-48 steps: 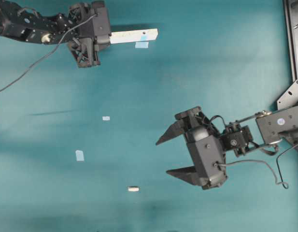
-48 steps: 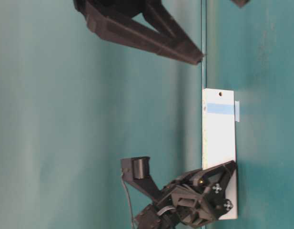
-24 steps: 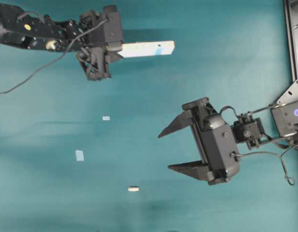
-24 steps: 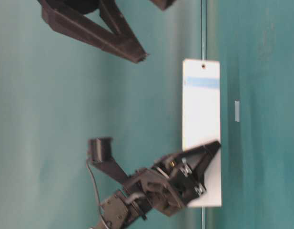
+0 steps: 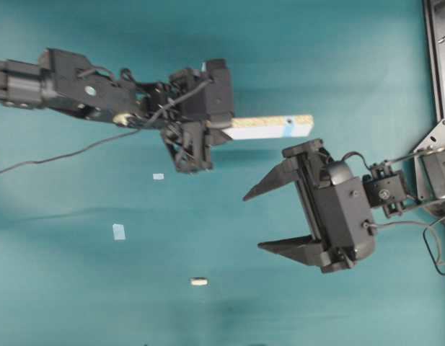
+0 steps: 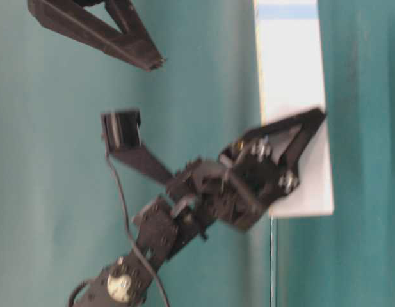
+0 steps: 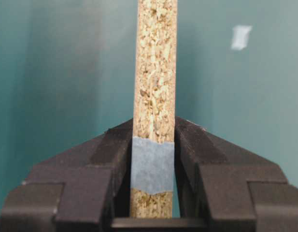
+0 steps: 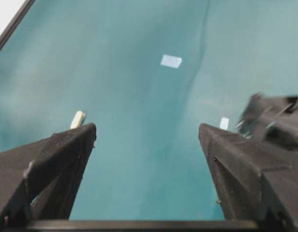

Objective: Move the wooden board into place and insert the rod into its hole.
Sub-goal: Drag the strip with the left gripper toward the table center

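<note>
My left gripper [image 5: 216, 130] is shut on the wooden board [image 5: 269, 127] and holds it above the table, speckled edge up, with a light-blue tape mark near its far end. In the left wrist view the board's edge [image 7: 156, 67] stands between the closed jaws of the left gripper [image 7: 153, 131], and blue tape wraps the edge there. The table-level view shows its white face [image 6: 290, 64]. My right gripper [image 5: 252, 222] is open and empty, just right of and below the board's free end. The rod [image 5: 199, 282] lies on the table to its lower left, and shows by the finger in the right wrist view [image 8: 78, 118].
Small pale-blue tape squares [image 5: 159, 176] [image 5: 119, 231] lie flat on the teal table; two show in the right wrist view [image 8: 171, 61] [image 8: 224, 123]. A metal frame [image 5: 435, 58] runs along the right edge. The left arm's cable [image 5: 56, 155] trails across the upper left.
My left gripper has carried the board from the far upper left rightward toward the middle, lifted it and kept it edge-up. My right gripper has shifted slightly right, still open.
</note>
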Controlling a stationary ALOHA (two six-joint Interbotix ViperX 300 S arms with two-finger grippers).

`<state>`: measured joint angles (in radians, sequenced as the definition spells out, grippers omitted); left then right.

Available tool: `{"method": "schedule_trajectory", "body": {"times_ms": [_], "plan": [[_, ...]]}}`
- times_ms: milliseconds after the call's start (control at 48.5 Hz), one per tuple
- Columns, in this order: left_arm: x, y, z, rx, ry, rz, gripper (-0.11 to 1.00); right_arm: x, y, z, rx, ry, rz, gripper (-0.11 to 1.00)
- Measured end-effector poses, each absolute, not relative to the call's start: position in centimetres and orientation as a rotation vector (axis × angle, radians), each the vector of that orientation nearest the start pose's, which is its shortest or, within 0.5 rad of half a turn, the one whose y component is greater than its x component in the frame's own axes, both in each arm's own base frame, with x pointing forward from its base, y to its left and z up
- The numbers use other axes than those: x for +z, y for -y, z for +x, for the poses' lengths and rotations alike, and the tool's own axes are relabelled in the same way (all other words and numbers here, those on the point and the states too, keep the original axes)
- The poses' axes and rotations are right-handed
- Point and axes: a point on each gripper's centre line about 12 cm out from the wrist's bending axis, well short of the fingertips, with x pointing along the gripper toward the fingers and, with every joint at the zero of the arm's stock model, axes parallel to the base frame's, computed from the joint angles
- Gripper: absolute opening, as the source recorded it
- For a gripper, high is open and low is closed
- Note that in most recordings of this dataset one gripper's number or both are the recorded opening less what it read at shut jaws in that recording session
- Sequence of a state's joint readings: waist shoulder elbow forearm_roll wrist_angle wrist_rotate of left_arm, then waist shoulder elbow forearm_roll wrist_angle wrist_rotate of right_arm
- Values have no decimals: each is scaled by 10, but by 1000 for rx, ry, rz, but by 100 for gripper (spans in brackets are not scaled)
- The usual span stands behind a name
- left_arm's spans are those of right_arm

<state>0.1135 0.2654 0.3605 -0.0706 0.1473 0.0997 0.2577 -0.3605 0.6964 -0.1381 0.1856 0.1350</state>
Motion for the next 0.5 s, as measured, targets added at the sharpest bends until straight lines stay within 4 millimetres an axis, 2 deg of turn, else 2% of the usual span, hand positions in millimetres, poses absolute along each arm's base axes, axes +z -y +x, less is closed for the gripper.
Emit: {"method": "schedule_trajectory", "body": {"times_ms": [165, 495], "plan": [[134, -37, 483, 62, -766, -27, 22, 280, -82, 322, 227, -491, -69, 99], [113, -23, 516, 34, -766, -21, 22, 291, -80, 316, 228, -456, -64, 99]]}}
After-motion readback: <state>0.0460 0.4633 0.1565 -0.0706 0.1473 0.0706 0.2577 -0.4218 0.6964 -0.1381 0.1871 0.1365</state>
